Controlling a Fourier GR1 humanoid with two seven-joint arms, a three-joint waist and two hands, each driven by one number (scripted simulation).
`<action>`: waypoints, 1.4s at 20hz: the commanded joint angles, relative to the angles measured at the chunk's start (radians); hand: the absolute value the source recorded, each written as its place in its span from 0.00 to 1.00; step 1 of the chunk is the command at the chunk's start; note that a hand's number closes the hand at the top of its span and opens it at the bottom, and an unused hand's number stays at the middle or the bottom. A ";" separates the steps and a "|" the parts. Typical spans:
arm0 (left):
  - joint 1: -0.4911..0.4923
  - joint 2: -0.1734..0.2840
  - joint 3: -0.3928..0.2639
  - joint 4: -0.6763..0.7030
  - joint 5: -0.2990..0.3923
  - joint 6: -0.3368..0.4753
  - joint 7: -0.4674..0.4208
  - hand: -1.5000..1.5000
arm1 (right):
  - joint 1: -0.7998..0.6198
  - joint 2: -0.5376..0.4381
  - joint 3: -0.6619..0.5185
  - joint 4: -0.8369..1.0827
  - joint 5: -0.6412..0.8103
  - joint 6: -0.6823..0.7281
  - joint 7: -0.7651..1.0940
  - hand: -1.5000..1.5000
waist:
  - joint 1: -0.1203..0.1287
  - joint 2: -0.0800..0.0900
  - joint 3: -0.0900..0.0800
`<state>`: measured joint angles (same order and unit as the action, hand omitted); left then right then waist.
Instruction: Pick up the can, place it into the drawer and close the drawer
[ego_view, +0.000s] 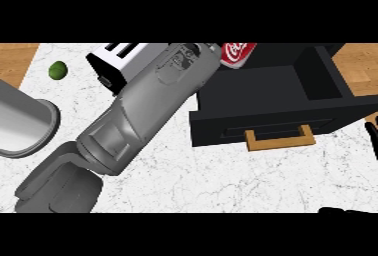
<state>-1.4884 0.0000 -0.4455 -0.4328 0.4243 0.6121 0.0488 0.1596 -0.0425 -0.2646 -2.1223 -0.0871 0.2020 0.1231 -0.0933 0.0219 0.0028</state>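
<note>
Counter (244, 175): white marbled surface filling most of the frame, wood showing at the upper corners.

Left forearm (148, 107): grey, running diagonally from lower left to upper centre. Its hand is hidden at the far end, near the can; finger state cannot be told.

Drawer (325, 107): black, open, at upper right, with a tan handle (280, 138) on its front. The visible interior is dark; no contents can be made out.

Pot (22, 125): grey metal, left edge, cut off by the frame; interior not visible.

Toaster (118, 60): white with black slots, upper centre-left, partly covered by the forearm.

Can (238, 53): red with white lettering, upper centre, over the drawer's rear left corner, cut off by the frame's top.

Lime (57, 70): green, upper left.

Right hand (371, 134): black slivers at right edge; fingers indeterminate.
</note>
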 joint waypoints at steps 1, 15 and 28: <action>0.028 0.000 -0.062 0.005 0.040 0.032 -0.020 1.00 | -0.027 -0.010 -0.010 0.026 -0.017 0.001 0.012 0.00 | -0.008 0.000 0.000; 0.065 0.000 -0.167 0.060 0.080 0.101 -0.078 0.00 | -0.080 -0.039 -0.013 0.018 -0.028 0.011 0.012 0.00 | -0.045 0.011 0.001; 0.081 0.000 -0.159 0.091 0.153 0.156 -0.143 0.00 | -0.045 -0.023 0.039 -0.077 0.061 -0.013 0.025 0.00 | -0.037 0.009 -0.001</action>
<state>-1.4209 0.0001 -0.6190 -0.3548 0.5520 0.7651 -0.0642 0.0991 -0.0545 -0.2250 -2.1478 -0.0501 0.1925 0.1424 -0.1323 0.0326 0.0024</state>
